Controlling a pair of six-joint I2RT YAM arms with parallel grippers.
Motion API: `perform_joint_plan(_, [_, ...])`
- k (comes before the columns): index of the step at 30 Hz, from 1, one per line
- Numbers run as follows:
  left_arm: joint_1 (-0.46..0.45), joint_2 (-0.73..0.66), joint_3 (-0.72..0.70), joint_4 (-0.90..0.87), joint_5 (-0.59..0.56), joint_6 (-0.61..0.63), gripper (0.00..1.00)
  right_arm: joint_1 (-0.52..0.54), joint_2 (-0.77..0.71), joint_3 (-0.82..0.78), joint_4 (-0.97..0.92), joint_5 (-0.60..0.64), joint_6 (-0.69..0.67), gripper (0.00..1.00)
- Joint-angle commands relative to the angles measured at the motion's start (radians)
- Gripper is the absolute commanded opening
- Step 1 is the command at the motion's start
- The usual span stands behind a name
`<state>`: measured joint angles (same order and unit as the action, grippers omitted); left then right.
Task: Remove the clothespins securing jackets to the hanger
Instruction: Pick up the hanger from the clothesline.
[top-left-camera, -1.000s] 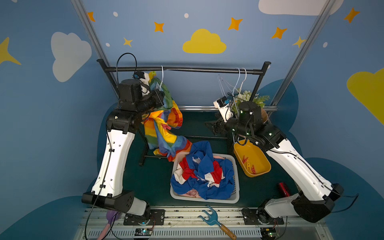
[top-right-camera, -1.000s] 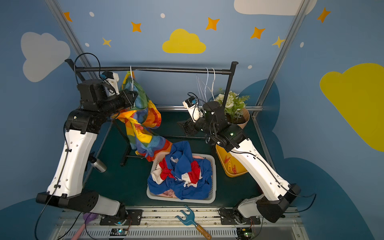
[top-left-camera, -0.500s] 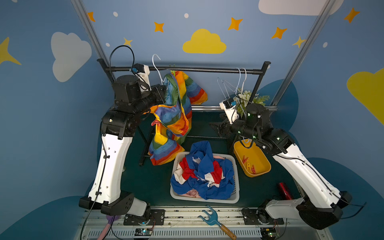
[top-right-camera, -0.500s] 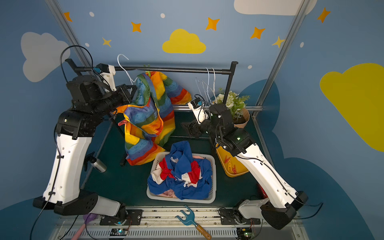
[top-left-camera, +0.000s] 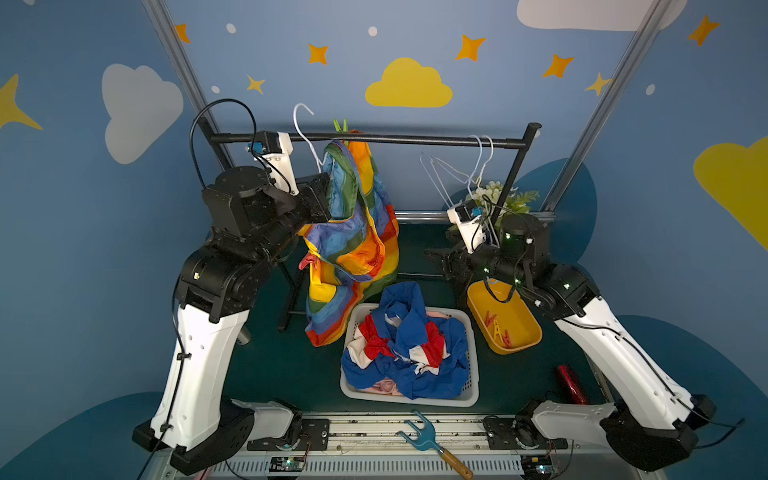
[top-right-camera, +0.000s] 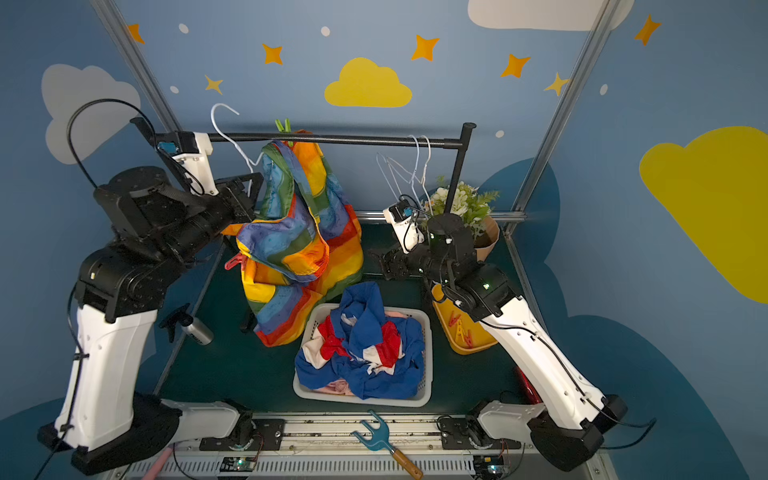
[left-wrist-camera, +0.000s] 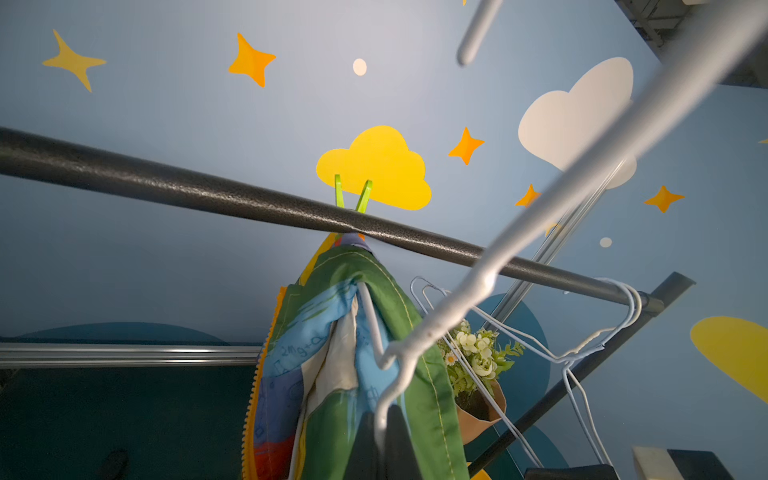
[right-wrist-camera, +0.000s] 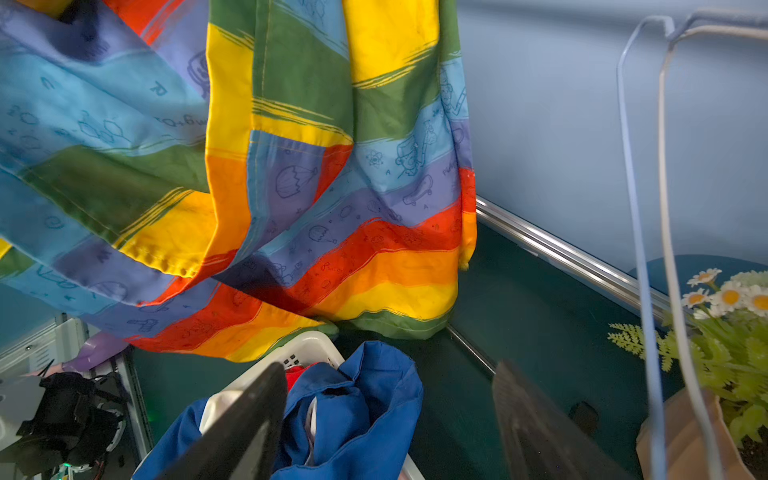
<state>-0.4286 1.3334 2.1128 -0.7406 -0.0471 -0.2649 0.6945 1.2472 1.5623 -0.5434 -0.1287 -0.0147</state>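
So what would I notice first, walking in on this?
The rainbow-striped jacket, hanging off the black rail at the back left under a green clothespin, with the left gripper shut on its white hanger. Next, the blue, white and red jacket heaped in the white basket at front centre.

Rainbow jacket (top-left-camera: 353, 245) is dangling all bunched on the white hanger (top-left-camera: 309, 137) that's pinched in the left tool (left-wrist-camera: 381, 419). Green clothespin (left-wrist-camera: 352, 195) sticks up above that tool, red clothespin (top-left-camera: 306, 262) is clipped just below it. Blue-white-red jacket (top-left-camera: 409, 332) and pink jacket (top-left-camera: 384, 386) lie crumpled below the right tool (right-wrist-camera: 386, 390), loose clothespins (top-left-camera: 496, 328) near it.
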Motion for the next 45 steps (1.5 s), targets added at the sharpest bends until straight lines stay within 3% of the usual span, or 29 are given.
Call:
perform_joint_plan(1, [-0.041,-0.029,0.010,0.069,-0.099,0.047,0.04,-0.004,-0.029,-0.015,0.017,-0.003,0.014,0.79])
perform_joint_plan(8, [-0.154,-0.043,0.055,0.004,-0.212,0.077,0.04,-0.006,-0.049,-0.024,0.014,-0.007,0.016,0.79])
perform_joint_plan(13, [-0.296,-0.114,-0.026,0.081,-0.343,0.137,0.04,-0.006,-0.065,-0.025,0.002,-0.008,0.018,0.79])
perform_joint_plan(21, [-0.498,-0.118,0.001,0.119,-0.487,0.241,0.04,-0.006,-0.090,-0.031,-0.013,0.016,0.016,0.79])
perform_joint_plan(28, [-0.659,-0.145,-0.074,0.221,-0.618,0.322,0.04,-0.008,-0.100,-0.027,-0.035,0.036,0.015,0.80])
perform_joint_plan(45, [-0.684,-0.126,-0.089,0.253,-0.724,0.444,0.04,-0.015,-0.056,-0.015,-0.021,0.035,0.023,0.80])
